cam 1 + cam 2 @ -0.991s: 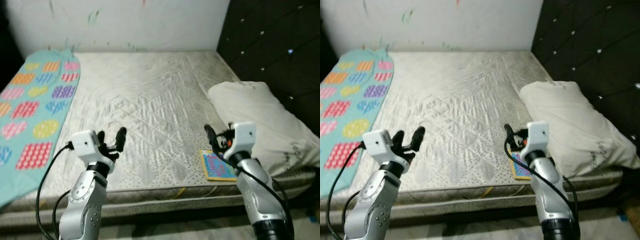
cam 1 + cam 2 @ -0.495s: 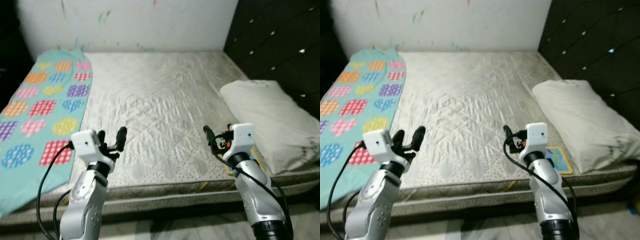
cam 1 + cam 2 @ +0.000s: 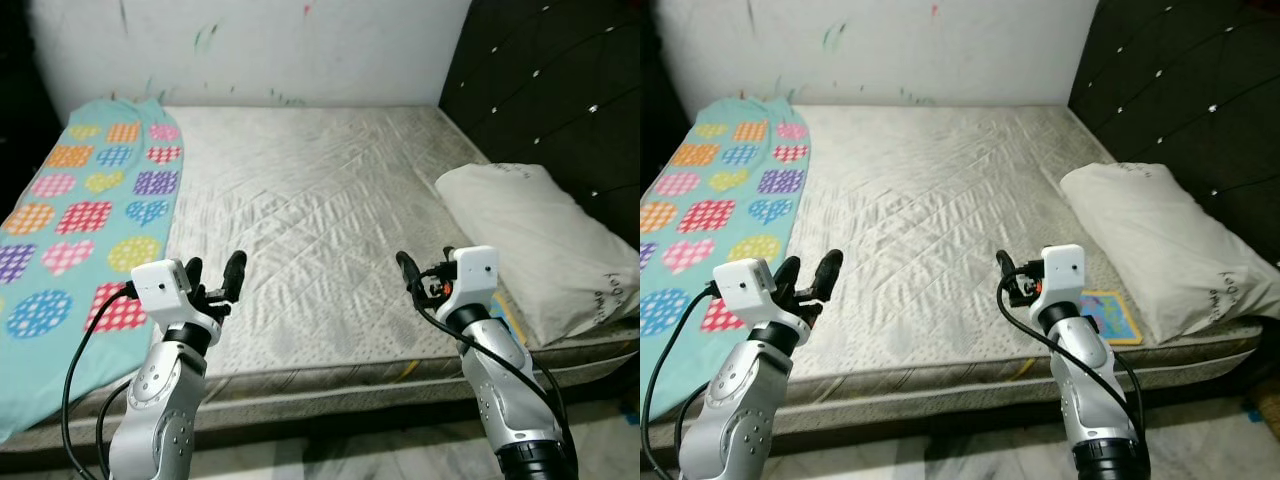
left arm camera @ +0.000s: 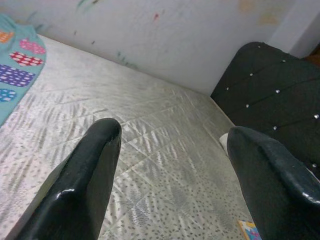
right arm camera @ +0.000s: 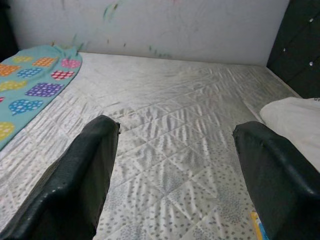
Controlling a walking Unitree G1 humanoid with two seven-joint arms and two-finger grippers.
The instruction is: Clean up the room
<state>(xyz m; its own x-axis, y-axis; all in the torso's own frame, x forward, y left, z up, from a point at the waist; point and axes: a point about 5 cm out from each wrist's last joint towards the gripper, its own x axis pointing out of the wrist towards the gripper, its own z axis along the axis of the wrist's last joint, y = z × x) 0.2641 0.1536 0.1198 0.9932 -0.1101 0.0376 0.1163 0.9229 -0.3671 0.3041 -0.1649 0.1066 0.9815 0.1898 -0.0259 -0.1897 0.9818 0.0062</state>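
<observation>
mattress [image 3: 310,210]: one
pillow [image 3: 540,245]: one
patterned blanket [image 3: 70,215]: one
picture book [image 3: 1108,315]: one
grippers: two, left gripper [image 3: 212,277], right gripper [image 3: 420,277]

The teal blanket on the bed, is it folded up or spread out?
Spread out: the teal blanket lies flat along the mattress, its patterned top showing.

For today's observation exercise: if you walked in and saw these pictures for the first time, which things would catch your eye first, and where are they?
The bare quilted mattress dominates, running back to a paint-smudged wall. A bright turquoise blanket with colourful hearts and circles lies along its left side, and a white pillow sits on the right by the dark tufted headboard, with a small colourful book beside it. In front, the left hand and right hand hover open over the near edge.
</observation>
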